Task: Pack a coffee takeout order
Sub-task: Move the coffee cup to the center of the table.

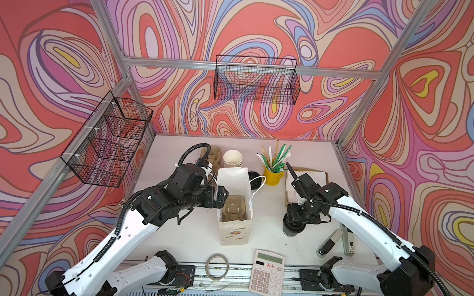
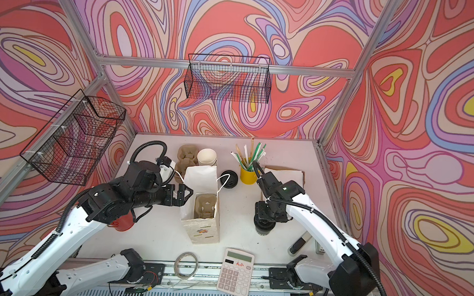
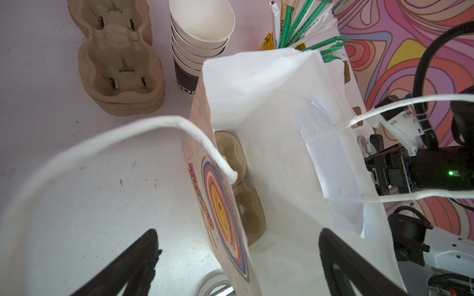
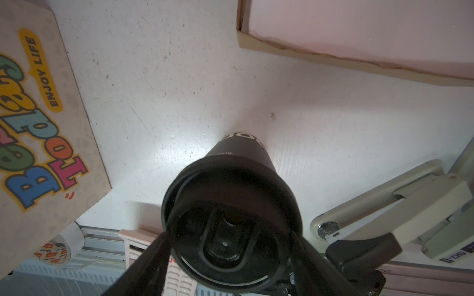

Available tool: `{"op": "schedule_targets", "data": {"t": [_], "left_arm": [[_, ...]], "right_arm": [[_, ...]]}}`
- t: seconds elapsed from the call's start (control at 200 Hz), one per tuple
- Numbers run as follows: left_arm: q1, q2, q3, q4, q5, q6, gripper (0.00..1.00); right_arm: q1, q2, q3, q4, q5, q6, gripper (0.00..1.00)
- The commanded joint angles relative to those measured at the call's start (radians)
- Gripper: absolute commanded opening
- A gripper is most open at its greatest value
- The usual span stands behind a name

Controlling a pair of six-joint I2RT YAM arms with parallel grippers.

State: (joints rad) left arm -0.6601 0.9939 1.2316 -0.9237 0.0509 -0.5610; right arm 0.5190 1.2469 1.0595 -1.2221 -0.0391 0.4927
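We see the black lidded cup upright between the right gripper jaws. The white printed bag stands open, one wall between the left gripper jaws; the tan carrier lies flat inside, beyond them.

Carrier in bag (upright)

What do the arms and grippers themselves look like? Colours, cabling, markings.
White shells, black joints on the left arm and right arm; black corrugated conduit zip-tied alongside. The left gripper and right gripper are black; triangular open-frame fingers show on the left. A green LED glows on the right wrist.
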Motion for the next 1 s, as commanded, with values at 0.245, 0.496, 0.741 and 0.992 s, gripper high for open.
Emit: {"op": "schedule_targets", "data": {"t": [0.245,0.496,0.741,0.992], "left_arm": [[0.004,-0.010,-0.006,-0.010,-0.031,0.001,1.00],[0.005,-0.009,-0.006,-0.009,-0.034,0.000,1.00],[0.005,-0.003,-0.006,-0.004,-0.033,0.000,1.00],[0.004,-0.003,-0.007,-0.006,-0.042,0.001,1.00]], "right_arm": [[0.006,-0.014,-0.040,-0.002,0.008,0.015,0.80],[0.006,-0.001,-0.050,-0.010,0.044,0.008,0.79],[0.019,0.027,-0.038,-0.040,0.079,-0.004,0.79],[0.098,0.089,0.001,-0.051,0.108,0.009,0.77]]}}
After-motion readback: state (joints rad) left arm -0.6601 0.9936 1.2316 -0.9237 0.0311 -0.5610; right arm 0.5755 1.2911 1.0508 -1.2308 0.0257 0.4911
